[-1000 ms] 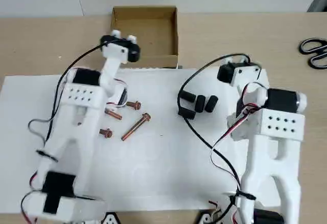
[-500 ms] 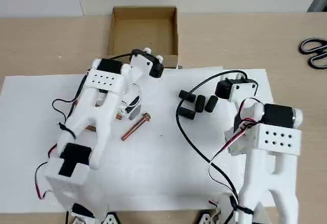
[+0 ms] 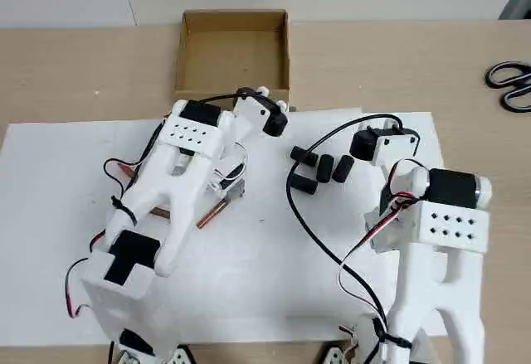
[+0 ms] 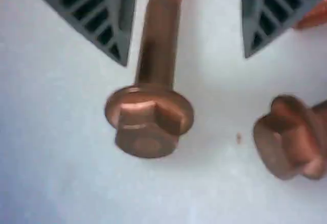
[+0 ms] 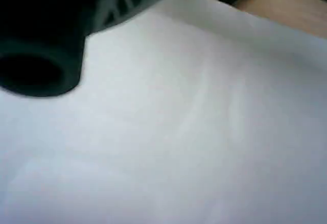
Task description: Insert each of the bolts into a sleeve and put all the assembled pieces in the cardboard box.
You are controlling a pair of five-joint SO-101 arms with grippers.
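Long bolt (image 3: 212, 213) below box (image 3: 235, 49), half under left arm (image 3: 187, 136). Four sleeves (image 3: 319, 169) below-right of box, beside right arm (image 3: 448, 215). Scissors (image 3: 510, 82) well right of box.

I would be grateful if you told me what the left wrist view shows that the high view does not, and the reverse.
The left wrist view gives the close detail: the left gripper open, its grey fingers either side of the long bolt, and a second bolt lying beside that bolt's hex head. The high view gives the surroundings: the cardboard box, four black sleeves lying loose, and the scissors at the table's edge. Both share the long bolt lying on the white sheet.
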